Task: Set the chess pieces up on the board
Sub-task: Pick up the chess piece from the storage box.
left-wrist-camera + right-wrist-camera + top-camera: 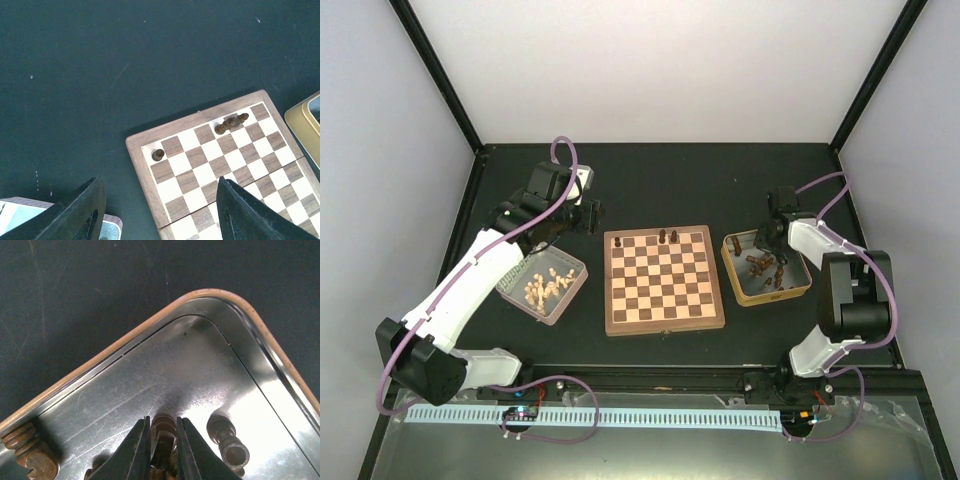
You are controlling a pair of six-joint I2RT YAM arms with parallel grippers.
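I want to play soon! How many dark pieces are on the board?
3 pieces: one in the board's far-left corner, two side by side mid far row. None seem hidden.

The wooden board [650, 285], checkered in light and dark brown inside a brown frame, lies flat at the table's middle. Three dark brown chess pieces [158, 154] stand on its far row: one on the far-left corner square, and two side by side near the row's middle. The other dark pieces lie jumbled in a metal tray [175, 360] just right of the board. One of them is pinched between the fingers of the right gripper [163, 424].
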